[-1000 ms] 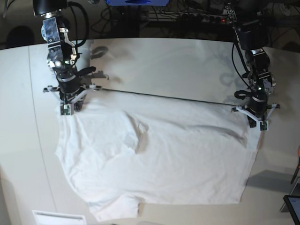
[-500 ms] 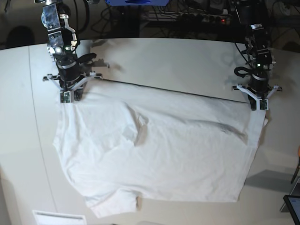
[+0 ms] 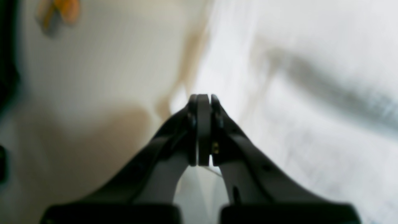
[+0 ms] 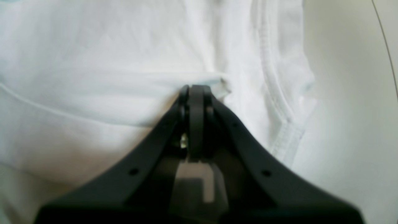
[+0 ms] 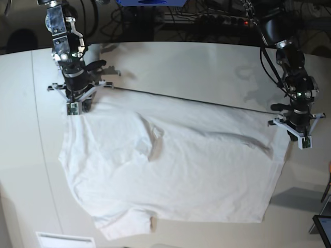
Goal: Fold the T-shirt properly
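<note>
T-shirt [image 5: 170,170], plain white, lies spread over the pale table [image 5: 196,67], wrinkled, with a raised fold near its middle-left and a sleeve sticking out at the near edge by the bottom of the base view. Its far edge lies in a nearly straight line running from the right gripper to the far-right corner. Right gripper [image 5: 74,106], on the left of the base view, jaws pressed fully together, pinching the shirt's far-left corner; the right wrist view shows the closed tips [image 4: 196,93] biting a bunched bit of white fabric, with a stitched hem running just beside it toward the table. Left gripper [image 5: 302,139], on the right of the base view, is near the shirt's far-right corner, jaws also squeezed together; the left wrist view is blurred, closed tips [image 3: 203,102] sit at the fabric edge with a sliver of white cloth visible between the fingers lower down, but it holds nothing. A white paper label [image 5: 64,240] lies on the table near the front-left edge. Dark cables [image 5: 207,18] clutter the background behind the table.
</note>
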### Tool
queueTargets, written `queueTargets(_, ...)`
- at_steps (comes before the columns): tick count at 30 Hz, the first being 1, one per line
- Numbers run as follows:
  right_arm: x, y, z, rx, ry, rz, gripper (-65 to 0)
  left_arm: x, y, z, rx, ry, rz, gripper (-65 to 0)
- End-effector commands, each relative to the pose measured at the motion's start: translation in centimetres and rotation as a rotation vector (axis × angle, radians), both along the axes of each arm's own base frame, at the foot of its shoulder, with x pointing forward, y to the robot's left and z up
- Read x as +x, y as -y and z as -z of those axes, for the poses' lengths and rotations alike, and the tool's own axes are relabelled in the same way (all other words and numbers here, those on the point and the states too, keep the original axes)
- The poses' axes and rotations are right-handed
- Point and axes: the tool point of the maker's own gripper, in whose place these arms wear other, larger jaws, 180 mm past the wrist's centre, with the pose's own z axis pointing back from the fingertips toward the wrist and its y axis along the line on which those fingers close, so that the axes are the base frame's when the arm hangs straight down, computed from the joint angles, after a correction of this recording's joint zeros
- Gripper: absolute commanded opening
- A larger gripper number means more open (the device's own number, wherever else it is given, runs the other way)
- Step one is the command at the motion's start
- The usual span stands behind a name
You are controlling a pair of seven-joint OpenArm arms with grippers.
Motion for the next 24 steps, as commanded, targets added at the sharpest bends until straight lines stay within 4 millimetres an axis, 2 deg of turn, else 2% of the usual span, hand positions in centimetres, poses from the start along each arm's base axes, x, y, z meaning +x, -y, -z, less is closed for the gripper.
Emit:
queueTargets(1,-1.1,0.3,1.2,-0.001,-0.074,0.01,-64.7,0.8,-0.4,-2.3,0.031,0.037,-0.006,-65.0)
queueTargets(4,-1.0,0.3,1.1,0.0,-0.07,0.01,-64.7,2.1,0.0,-2.7,-0.035,-0.004,-0.036,-65.0)
queueTargets(10,-1.1,0.3,1.1,0.001,-0.07,0.009,-64.7,4.8,0.2,0.0,-0.241,-0.05,-0.055,-65.0)
queueTargets(13,-1.2,0.3,1.1,0.001,-0.071,0.009,-64.7,6.0,1.7,2.3,-0.273,-0.123,-0.021,-65.0)
queueTargets(16,-1.2,0.3,1.1,0.001,-0.071,0.009,-64.7,5.3,2.0,5.0,-0.303,-0.201,-0.024,-65.0)
queueTargets(21,-1.5,0.4,1.3,0.0,-0.078,0.014,-64.7,3.0,2.1,8.1,-0.334,-0.285,-0.044,-65.0)
queueTargets(24,-1.6,2.7,0.8,-0.017,-0.065,0.071,-64.7,0.4,1.9,9.9,-0.315,-0.34,-0.053,-65.0)
